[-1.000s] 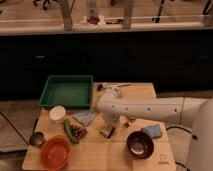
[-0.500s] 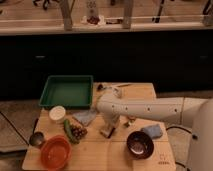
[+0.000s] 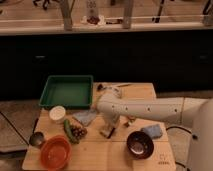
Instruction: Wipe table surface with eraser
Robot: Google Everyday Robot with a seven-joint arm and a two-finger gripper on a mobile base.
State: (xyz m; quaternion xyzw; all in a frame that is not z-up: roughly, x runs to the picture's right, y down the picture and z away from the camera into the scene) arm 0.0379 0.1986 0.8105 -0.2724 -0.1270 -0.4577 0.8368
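My white arm reaches in from the right across the wooden table [image 3: 95,155]. The gripper [image 3: 107,131] hangs down from the arm's end near the table's middle, low over the surface. A pale block-like thing, likely the eraser [image 3: 104,133], sits at the gripper's tip against the tabletop. A crumpled grey-blue cloth [image 3: 86,117] lies just left of the gripper.
A green tray [image 3: 67,92] stands at the back left. A white cup [image 3: 57,114], a green and dark snack item [image 3: 74,132], an orange bowl [image 3: 55,151] and a small metal cup [image 3: 36,139] sit at the left. A dark bowl [image 3: 140,144] and blue sponge [image 3: 152,131] are at the right.
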